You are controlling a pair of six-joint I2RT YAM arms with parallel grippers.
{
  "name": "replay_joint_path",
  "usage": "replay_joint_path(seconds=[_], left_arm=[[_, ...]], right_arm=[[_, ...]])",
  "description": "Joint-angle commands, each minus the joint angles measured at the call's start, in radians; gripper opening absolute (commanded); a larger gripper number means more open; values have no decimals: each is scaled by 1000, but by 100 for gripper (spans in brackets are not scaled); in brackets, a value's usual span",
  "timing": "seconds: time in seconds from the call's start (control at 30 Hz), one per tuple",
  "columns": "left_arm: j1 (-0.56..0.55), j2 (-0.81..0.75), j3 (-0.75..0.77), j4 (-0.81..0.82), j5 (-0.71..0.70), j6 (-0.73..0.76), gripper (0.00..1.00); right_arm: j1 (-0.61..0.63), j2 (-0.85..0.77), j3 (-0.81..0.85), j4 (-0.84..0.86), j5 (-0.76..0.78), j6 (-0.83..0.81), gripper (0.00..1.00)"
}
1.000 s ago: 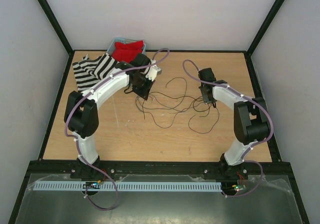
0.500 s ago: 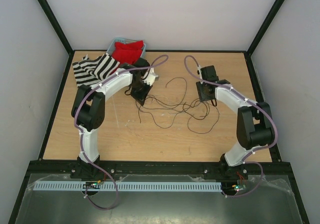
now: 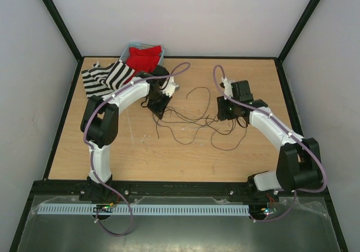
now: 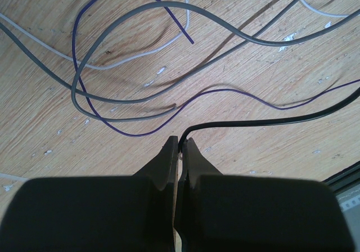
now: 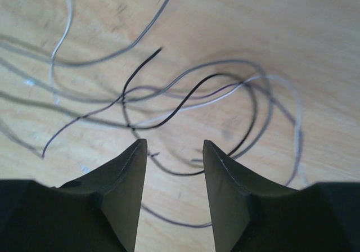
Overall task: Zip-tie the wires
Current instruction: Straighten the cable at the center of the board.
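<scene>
The wires [image 3: 194,120] lie in loose tangled loops mid-counter [image 3: 169,156] between the arms. The left end effector [image 4: 179,142] is pinched tight on one black strand [image 4: 270,121], and the right end effector [image 5: 174,151] hangs about half open over the tangle, holding nothing. I'd bring the right one down where several strands cross, to gather many at once. I can't spot the zip tie, and the striped cloth [image 3: 104,76] and the blue bin [image 3: 128,50] sit far-left, well apart, so only the snarl itself seems to hinder.
</scene>
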Motion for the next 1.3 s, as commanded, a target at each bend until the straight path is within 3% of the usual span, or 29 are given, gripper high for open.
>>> replay_joint_path(seconds=[0.0, 0.43, 1.27], left_arm=[[0, -12, 26, -26, 5, 8, 0], [0, -21, 22, -26, -1, 2, 0], [-1, -28, 23, -28, 0, -4, 0]], right_arm=[[31, -69, -95, 31, -139, 19, 54], [38, -81, -208, 48, -66, 14, 43], [90, 69, -211, 147, -3, 11, 43]])
